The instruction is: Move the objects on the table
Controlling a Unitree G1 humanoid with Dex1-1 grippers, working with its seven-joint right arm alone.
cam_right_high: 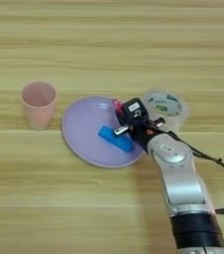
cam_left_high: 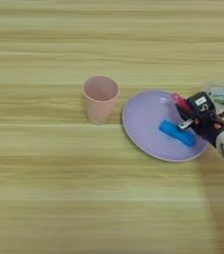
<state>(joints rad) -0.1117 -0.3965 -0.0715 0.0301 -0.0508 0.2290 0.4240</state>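
- The table [cam_right_high: 109,44] is light yellow wood grain with darker horizontal streaks.
- The plate [cam_right_high: 84,130] is plain lilac.
- The block [cam_right_high: 115,139] is bright blue.
- The box [cam_right_high: 117,105] shows red.
- The cup [cam_right_high: 38,104] is pale pink.
- The tape roll [cam_right_high: 166,105] is clear, with a greenish-white core.
- The claw [cam_right_high: 126,124] is black; the forearm [cam_right_high: 181,183] is silver.

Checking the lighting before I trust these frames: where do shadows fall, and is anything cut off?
Left eye view: the arm's shadow darkens the table below the plate; the forearm is cropped at the right edge. Right eye view: the forearm is cropped at the bottom edge, with the tape roll complete.
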